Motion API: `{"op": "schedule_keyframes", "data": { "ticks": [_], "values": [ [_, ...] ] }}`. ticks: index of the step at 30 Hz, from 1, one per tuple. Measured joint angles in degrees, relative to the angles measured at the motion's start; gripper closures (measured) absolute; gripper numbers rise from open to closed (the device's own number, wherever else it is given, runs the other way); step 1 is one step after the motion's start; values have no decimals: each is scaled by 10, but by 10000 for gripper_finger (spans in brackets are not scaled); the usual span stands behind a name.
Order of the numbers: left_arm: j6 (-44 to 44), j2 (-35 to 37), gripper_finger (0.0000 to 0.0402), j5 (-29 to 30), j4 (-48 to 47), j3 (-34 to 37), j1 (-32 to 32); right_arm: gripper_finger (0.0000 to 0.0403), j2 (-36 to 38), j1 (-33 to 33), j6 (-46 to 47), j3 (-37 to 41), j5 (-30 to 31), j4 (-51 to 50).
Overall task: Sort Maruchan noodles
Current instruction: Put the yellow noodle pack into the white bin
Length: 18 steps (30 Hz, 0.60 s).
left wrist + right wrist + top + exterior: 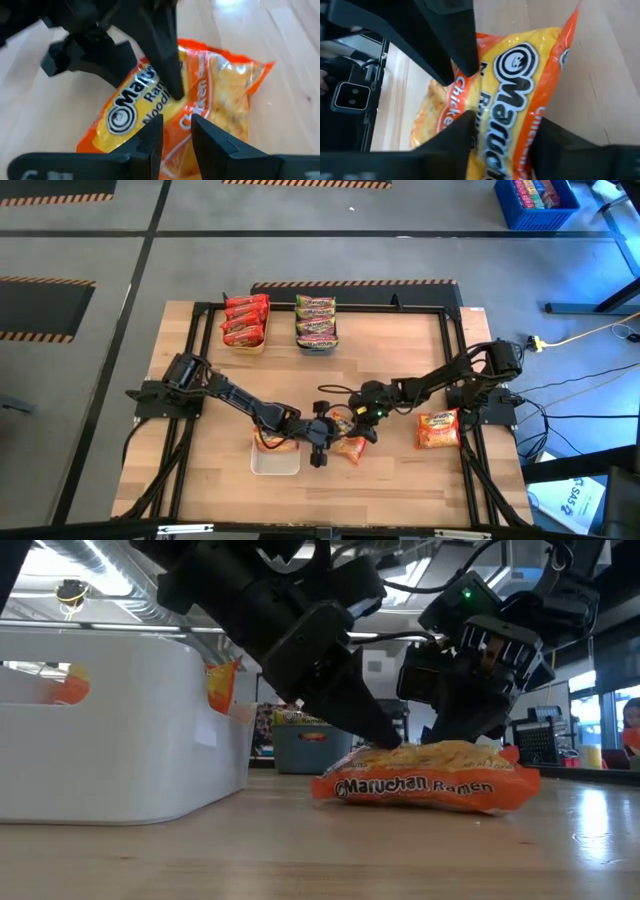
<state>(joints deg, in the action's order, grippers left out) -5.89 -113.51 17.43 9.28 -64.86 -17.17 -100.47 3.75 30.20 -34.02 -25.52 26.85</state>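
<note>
While both grippers crowd one orange Maruchan packet (428, 780) lying flat on the desk (300, 860) beside the white tray (120, 740), I see left jaws narrowly parted and right jaws straddling it.

A ramen packet (350, 449) lay on the table (400, 380) just right of the white tray (274, 463); two filled trays (245, 322) sat at the far edge.
</note>
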Motion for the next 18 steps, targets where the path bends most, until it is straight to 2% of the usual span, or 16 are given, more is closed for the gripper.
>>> {"op": "schedule_keyframes", "data": {
  "ticks": [4,9,13,18],
  "values": [
    [3,28,308,0,-16,0,-11,314,0,0,-7,0,5,4],
    [-11,103,308,9,-104,0,-38,368,1,0,-21,0,6,6],
    [-38,154,308,53,-181,0,-73,387,1,0,-26,0,25,5],
    [-98,181,308,133,-280,0,-130,392,1,0,-37,0,40,6]
  ]
}}
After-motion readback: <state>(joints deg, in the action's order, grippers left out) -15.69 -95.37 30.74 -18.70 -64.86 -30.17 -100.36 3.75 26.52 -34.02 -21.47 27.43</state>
